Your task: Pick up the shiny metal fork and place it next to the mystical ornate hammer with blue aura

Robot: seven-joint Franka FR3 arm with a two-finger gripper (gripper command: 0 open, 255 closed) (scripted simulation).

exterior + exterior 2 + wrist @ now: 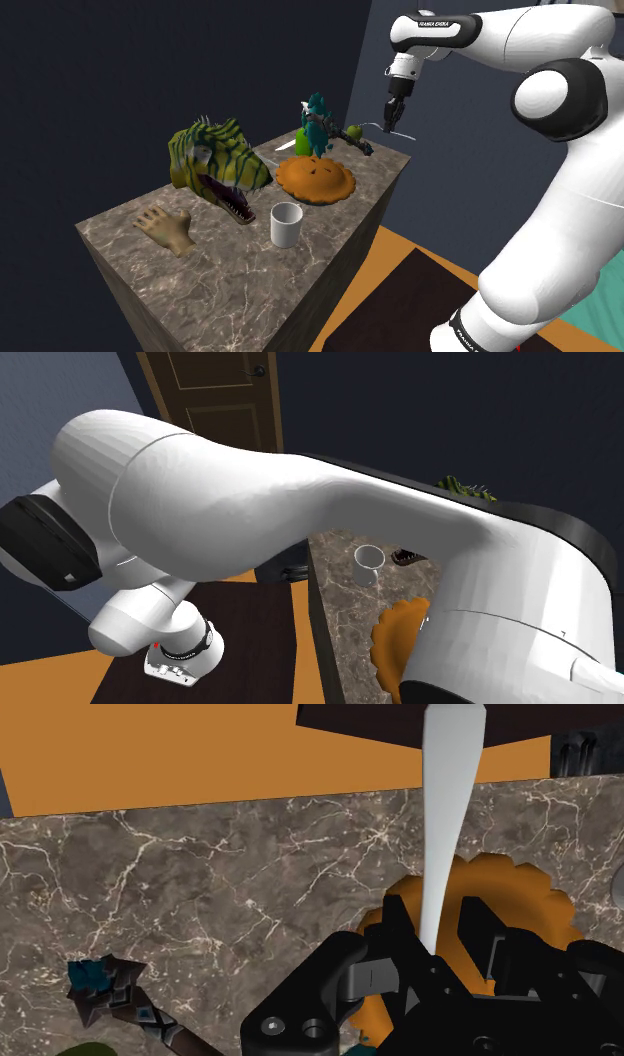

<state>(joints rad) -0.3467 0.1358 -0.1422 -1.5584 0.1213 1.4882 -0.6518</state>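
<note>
While gripper (435, 922) clamps fork (446, 804), held clear above table (250, 874) for carry, hammer (110, 989) lies below gripper, to side.

White glossy arm (590, 200), bulky rounded links; dark grey joint caps (560, 95); black lettered band (437, 22) at wrist; red dot (157, 645) near base; all-black gripper (433, 919), round holes in housing.

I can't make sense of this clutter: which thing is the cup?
Find the dark marbled counter. Close by the striped dinosaur head and the orange pie stands a cup. It alone is plain white, smooth and open-topped.
</note>
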